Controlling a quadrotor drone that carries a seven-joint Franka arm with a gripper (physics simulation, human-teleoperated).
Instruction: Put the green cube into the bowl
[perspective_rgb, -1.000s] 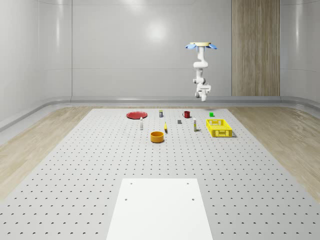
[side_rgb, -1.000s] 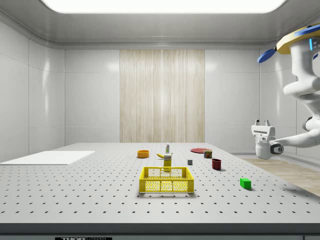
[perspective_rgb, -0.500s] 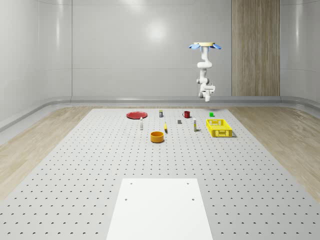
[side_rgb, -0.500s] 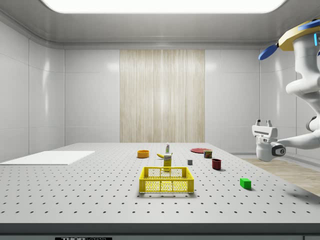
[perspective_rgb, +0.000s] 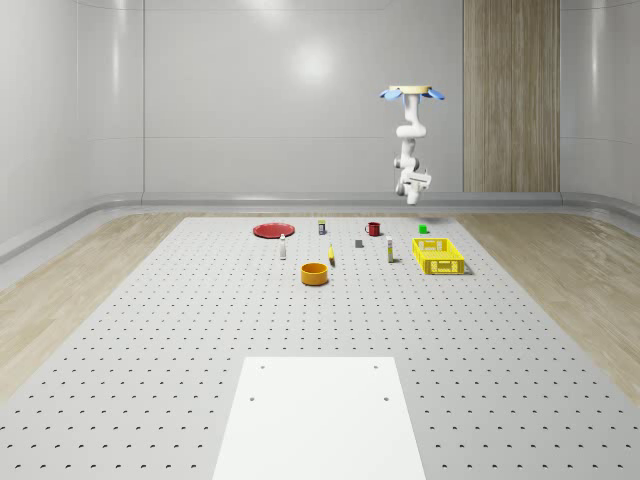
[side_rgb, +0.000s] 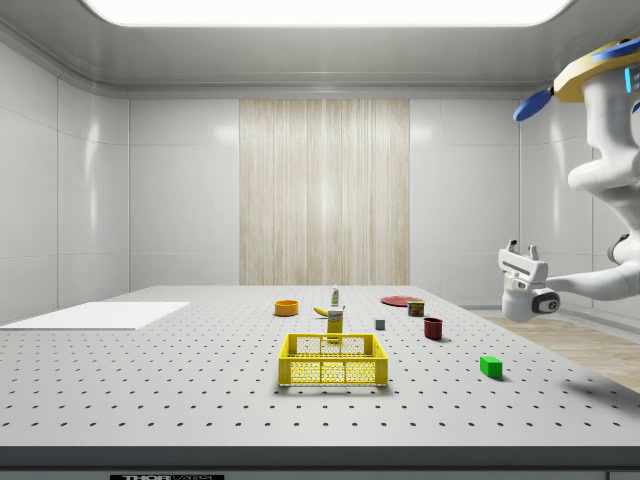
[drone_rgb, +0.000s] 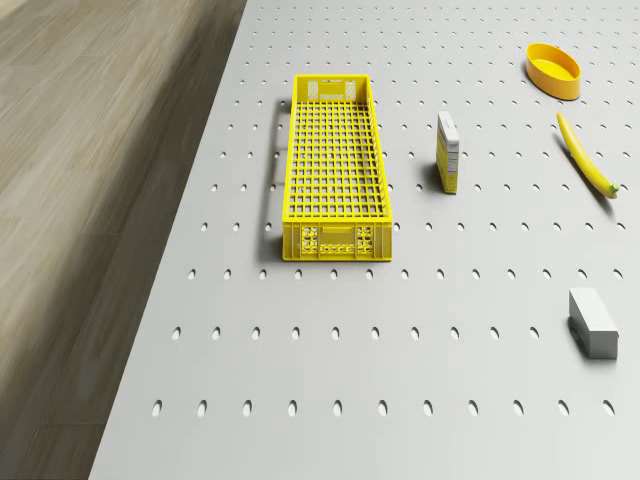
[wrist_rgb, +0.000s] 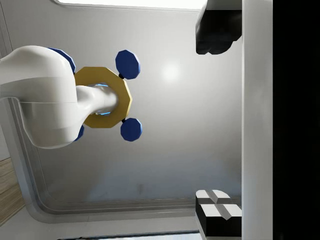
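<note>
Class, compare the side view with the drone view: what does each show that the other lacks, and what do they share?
Side view, not drone view: the small green cube on the table, the dark red mug, and the hovering drone, its white claw open, pointing upward, higher than the cube and to its right. Drone view, not side view: the mesh floor of the yellow plastic crate from above, nothing inside. Shared: the crate, round orange bowl, yellow banana, grey block.

The white seven-joint arm (side_rgb: 610, 215) and yellow-bodied, blue-rotor drone (side_rgb: 600, 75) are cut off by the side view's right edge. The small labelled items near the red mug (perspective_rgb: 373, 229) cannot be identified in the whole-scene view.
</note>
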